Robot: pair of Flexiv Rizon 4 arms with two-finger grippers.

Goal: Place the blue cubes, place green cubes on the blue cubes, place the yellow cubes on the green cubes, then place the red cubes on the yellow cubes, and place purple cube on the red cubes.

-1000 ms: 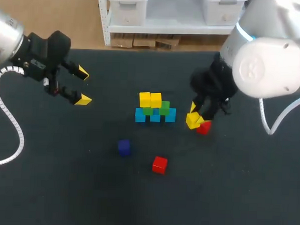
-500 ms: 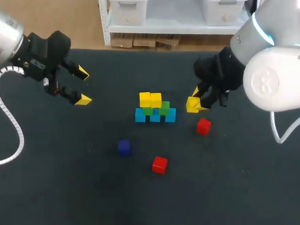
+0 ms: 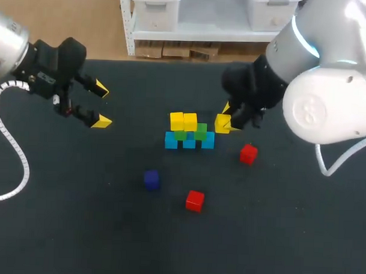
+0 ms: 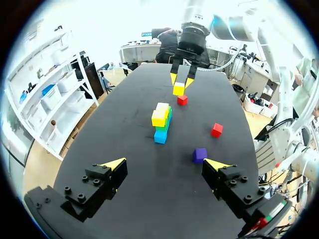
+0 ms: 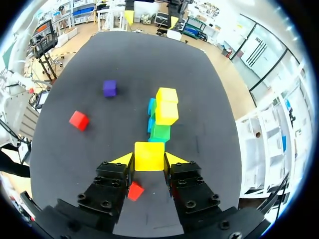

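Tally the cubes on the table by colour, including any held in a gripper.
Blue cubes: 3
Green cubes: 2 visible
Yellow cubes: 3, one in the right gripper
Red cubes: 2
Purple cube: 1
Total: 11

Mid-desk, three blue cubes (image 3: 207,140) in a slightly spaced row along the far edge's line. On them two green cubes (image 3: 200,131); above, two yellow cubes (image 3: 183,121) side by side over the row's left end. Third yellow cube (image 3: 222,123) gripped in the right claw (image 5: 149,158), lifted, just beside the row's right end. Red cube (image 3: 248,154) lying toward the right edge; second red cube (image 3: 194,200) and purple cube (image 3: 151,179) lying apart toward the near edge.
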